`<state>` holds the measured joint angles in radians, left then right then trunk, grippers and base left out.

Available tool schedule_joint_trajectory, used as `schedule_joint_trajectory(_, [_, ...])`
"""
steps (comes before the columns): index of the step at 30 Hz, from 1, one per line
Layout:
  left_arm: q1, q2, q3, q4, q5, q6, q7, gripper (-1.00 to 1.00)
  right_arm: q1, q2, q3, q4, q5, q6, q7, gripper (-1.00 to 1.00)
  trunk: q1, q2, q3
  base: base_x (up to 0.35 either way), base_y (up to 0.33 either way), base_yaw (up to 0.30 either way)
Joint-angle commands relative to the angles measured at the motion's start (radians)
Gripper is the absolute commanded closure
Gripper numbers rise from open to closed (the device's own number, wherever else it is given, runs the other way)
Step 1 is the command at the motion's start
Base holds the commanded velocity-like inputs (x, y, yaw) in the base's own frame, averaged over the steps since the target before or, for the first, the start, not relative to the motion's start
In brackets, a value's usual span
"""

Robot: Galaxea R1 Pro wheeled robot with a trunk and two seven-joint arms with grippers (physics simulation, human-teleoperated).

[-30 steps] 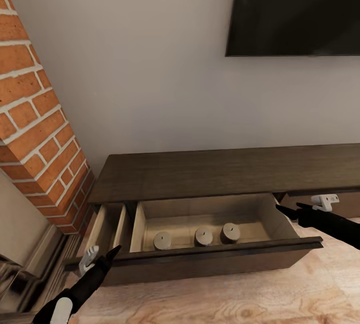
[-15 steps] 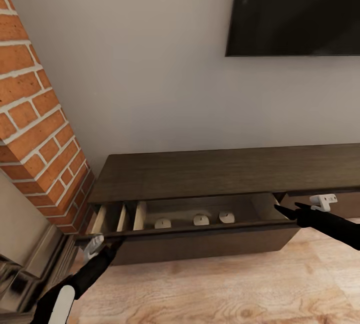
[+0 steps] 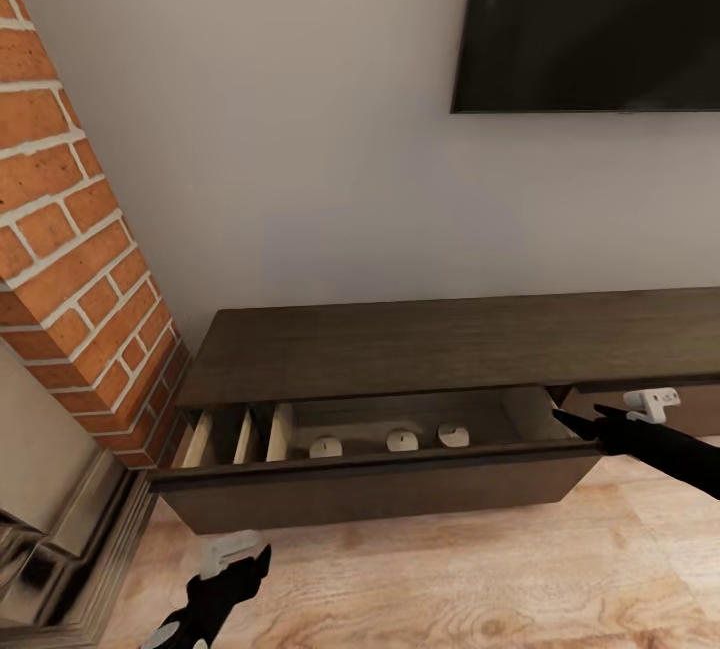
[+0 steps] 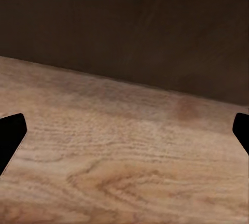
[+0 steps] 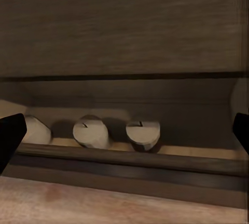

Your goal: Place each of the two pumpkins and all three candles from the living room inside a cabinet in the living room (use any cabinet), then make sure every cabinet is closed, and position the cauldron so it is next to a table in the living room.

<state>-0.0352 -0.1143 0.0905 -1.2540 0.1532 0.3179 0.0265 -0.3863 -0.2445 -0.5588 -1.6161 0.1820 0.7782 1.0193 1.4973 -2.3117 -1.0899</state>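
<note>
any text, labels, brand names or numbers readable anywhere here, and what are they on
None: no word, label, brand or number can be read in any view.
The dark screen on the wall is blank, with no logo visible.
The cabinet top and its drawer front are plain dark wood.
The three candles in the partly open drawer bear no labels.
The brick fireplace and wooden floor carry no markings.
</note>
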Motion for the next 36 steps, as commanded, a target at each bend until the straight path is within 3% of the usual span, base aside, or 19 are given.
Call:
schedule_joint_trajectory(1, [-0.001,0.000,-0.007,0.022,0.007,-0.026,0.017,-1.00,-0.001,-0.001,-0.010,-0.001,0.010,0.004,0.010,-1.00,0.000,0.000,-0.001,0.000,0.000,0.000])
schedule_joint_trajectory(2, [-0.001,0.000,-0.016,0.045,0.003,-0.058,0.030,-1.00,-0.002,-0.002,-0.019,-0.001,0.010,0.003,0.009,-1.00,0.000,0.000,-0.001,0.000,0.000,0.000])
schedule_joint_trajectory(7, [-0.002,0.000,-0.024,0.066,0.001,-0.085,0.039,-1.00,-0.002,-0.002,-0.029,-0.001,0.010,0.001,0.008,-1.00,0.000,0.000,-0.001,0.064,0.000,0.000])
schedule_joint_trajectory(18, [-0.002,0.000,-0.028,0.083,-0.005,-0.138,0.046,-1.00,-0.003,-0.010,-0.040,-0.001,0.009,-0.003,0.012,-1.00,0.000,0.000,-0.001,0.305,0.000,0.000])
schedule_joint_trajectory(23, [-0.002,0.001,-0.028,0.090,-0.007,-0.145,0.047,-1.00,-0.002,-0.030,-0.044,-0.002,0.009,-0.004,0.014,-1.00,0.000,0.000,-0.001,0.342,0.000,0.000])
schedule_joint_trajectory(36, [-0.002,0.001,-0.028,0.112,-0.011,-0.148,0.046,-1.00,-0.002,-0.032,-0.061,-0.002,0.008,-0.004,0.016,-1.00,0.000,0.000,-0.001,0.140,0.000,0.000])
